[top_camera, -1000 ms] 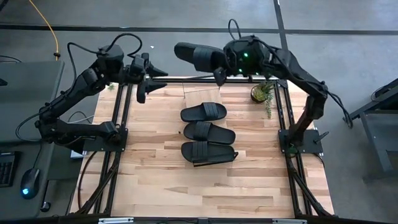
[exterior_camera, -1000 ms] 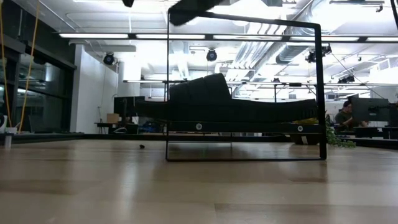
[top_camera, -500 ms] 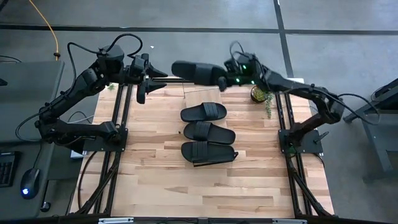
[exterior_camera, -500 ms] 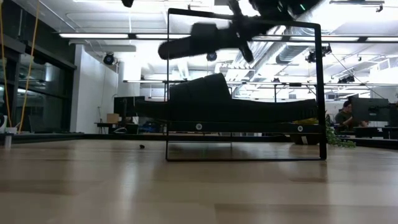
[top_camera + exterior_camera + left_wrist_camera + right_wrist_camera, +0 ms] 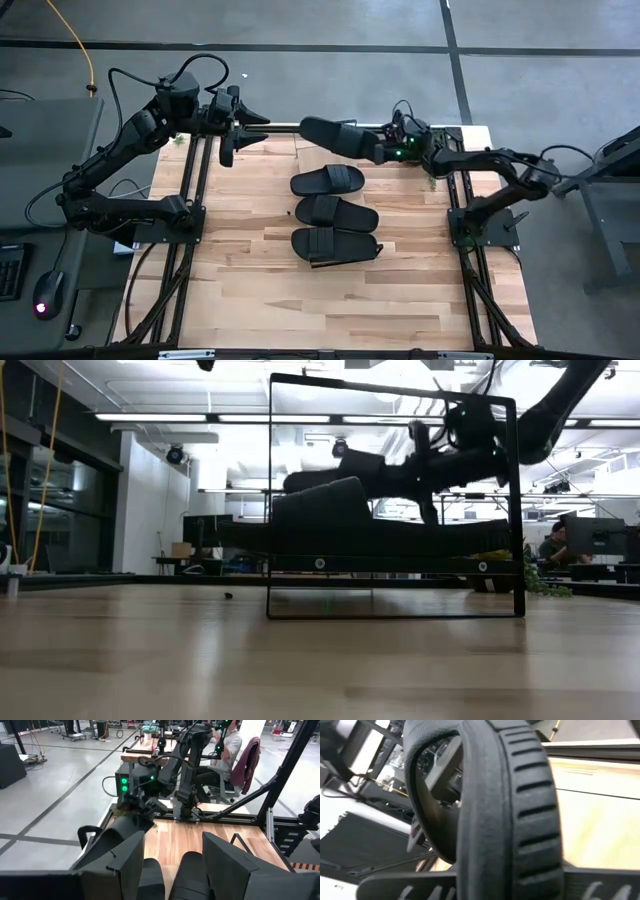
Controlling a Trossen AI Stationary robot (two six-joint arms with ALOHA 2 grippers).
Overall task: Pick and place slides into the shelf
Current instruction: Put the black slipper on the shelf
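The carried slide (image 5: 338,137) hung over the far edge of the table (image 5: 300,290), gripped by the right gripper (image 5: 385,150), whose fingers were clamped on it near its strap; the right wrist view was filled by that ribbed strap (image 5: 520,810) close against the camera. In the low view the same slide (image 5: 345,468) sat inside the tall black wire frame of the shelf (image 5: 515,510), above the level where the other sandals showed, so it looked, as a judgement, close to being set down but not yet released. Whether it touched the shelf plank could not be told.

The shelf's light plank (image 5: 320,148) ran from the table's far edge toward the near side, and three slides rested on it. These three lay in a column near the middle of the table: the farthest (image 5: 327,181), the middle one (image 5: 337,213) and the nearest (image 5: 335,244), the last two touching or nearly so. All of these three had been placed, so by appearance the fourth placement was under way.

The left gripper (image 5: 228,122) waited at the table's far left corner, its fingers (image 5: 227,860) spread apart and holding nothing. A small potted plant (image 5: 420,148) stood near the far right corner.
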